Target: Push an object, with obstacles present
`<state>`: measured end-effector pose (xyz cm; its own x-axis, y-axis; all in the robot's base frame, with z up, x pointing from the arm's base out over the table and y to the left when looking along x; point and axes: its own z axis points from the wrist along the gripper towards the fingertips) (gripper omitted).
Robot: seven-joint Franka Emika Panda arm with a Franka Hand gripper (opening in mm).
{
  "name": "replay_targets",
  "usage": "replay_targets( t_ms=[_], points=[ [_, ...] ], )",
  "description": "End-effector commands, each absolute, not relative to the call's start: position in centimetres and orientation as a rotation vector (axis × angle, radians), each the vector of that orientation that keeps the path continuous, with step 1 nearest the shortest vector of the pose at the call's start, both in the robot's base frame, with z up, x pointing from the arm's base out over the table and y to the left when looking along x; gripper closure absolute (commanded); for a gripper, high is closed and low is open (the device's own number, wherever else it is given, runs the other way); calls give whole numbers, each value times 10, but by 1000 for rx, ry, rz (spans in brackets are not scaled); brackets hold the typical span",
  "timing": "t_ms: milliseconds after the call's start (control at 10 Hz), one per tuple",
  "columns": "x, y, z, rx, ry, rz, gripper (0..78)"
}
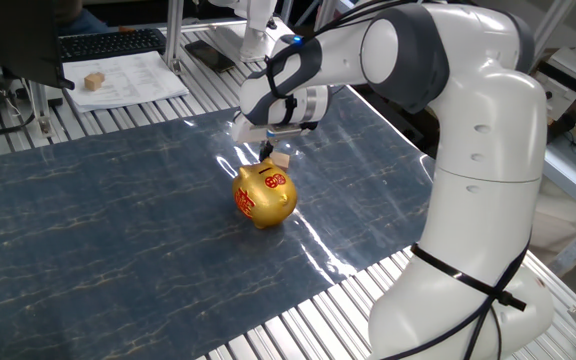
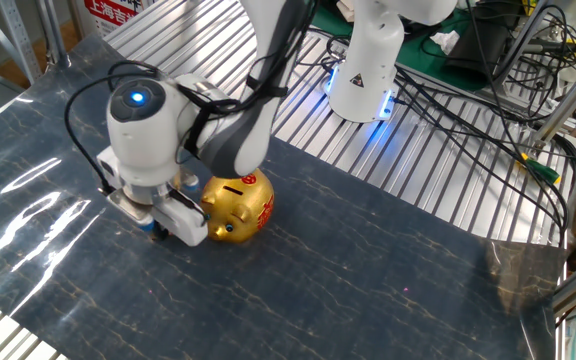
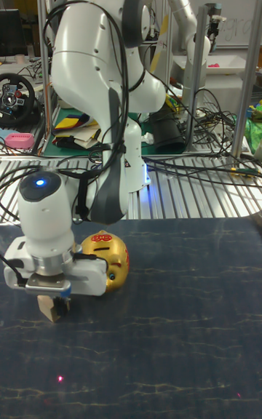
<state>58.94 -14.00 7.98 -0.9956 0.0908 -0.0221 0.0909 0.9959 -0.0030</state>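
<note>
We see the white Franka arm [image 1: 468, 150] bent over from its base, its forearm reaching across and its wrist turned straight down. Our gripper [image 3: 54, 305] hangs low at the surface, fingers pointing downward; a blue light glows on the wrist [image 2: 134, 98]. The fingers are closed together.

The pig money box [image 1: 264, 196] stands on the table mat [image 1: 118, 230]. The small cube [image 3: 51, 309] sits just beside the pig, on its far side in one fixed view, with the gripper's fingers right beside it. Well beyond the pig, another cube [image 1: 93, 81] lies on papers [image 1: 128, 78], off the mat
</note>
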Motion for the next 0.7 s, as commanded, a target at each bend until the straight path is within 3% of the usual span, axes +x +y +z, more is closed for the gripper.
replay_targets(
  t_ms=[100,700],
  points=[
    [586,-170,83,115,3112,-24,776],
    [548,-173,81,163,3113,-49,776]
  ],
)
